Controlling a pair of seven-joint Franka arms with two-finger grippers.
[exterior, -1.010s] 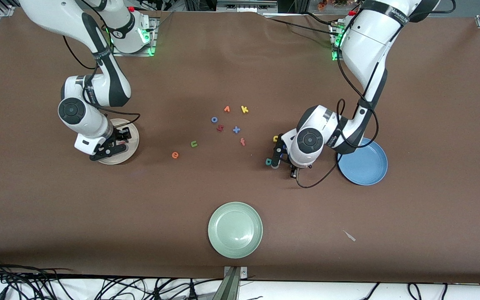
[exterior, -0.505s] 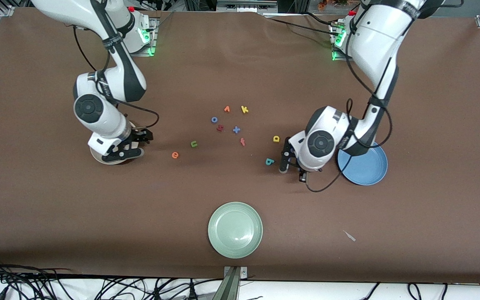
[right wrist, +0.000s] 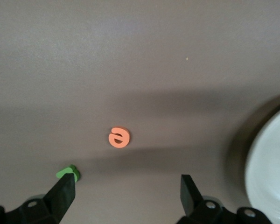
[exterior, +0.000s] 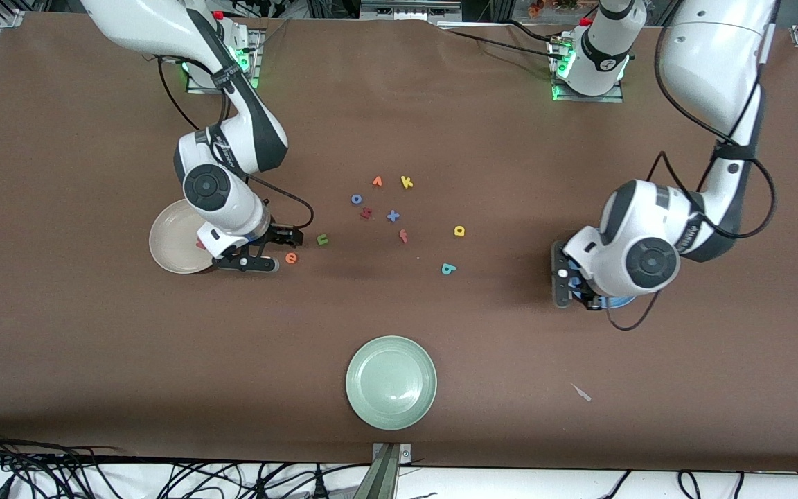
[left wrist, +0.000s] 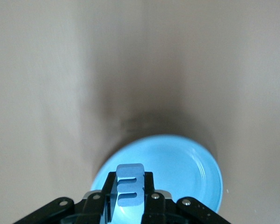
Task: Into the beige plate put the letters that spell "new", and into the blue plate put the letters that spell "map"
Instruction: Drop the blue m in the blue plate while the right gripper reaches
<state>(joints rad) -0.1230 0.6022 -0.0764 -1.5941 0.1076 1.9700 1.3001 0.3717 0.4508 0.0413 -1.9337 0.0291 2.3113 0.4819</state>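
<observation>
At about four o'clock from the scatter of letters, toward the left arm's end of the table (exterior: 94, 360): hanging the left pincer (exterior: 569, 281) over the rim of the blue plate (left wrist: 182, 158), pressed together on the dark blue m (left wrist: 130, 192). Judging this as the drop step: carrying the m in over the plate's middle and getting low before spreading, guarding against light foam bouncing out or clinging to a pad.

At about eight o'clock from the scatter: poising the right pincer (exterior: 273, 251), spread wide, over the orange e (exterior: 291, 258), just beside the beige plate (exterior: 167, 242) at the e's nine o'clock, which already holds the pinkish-red w (exterior: 199, 243). Centring the e between the pads, descending straight, closing on its edges without scraping the table. Avoiding the green n (exterior: 323, 239), near the e at its two o'clock. Leaving the teal a (exterior: 448, 268) and yellow p (exterior: 459, 231), lying between scatter and blue plate, for later trips.
</observation>
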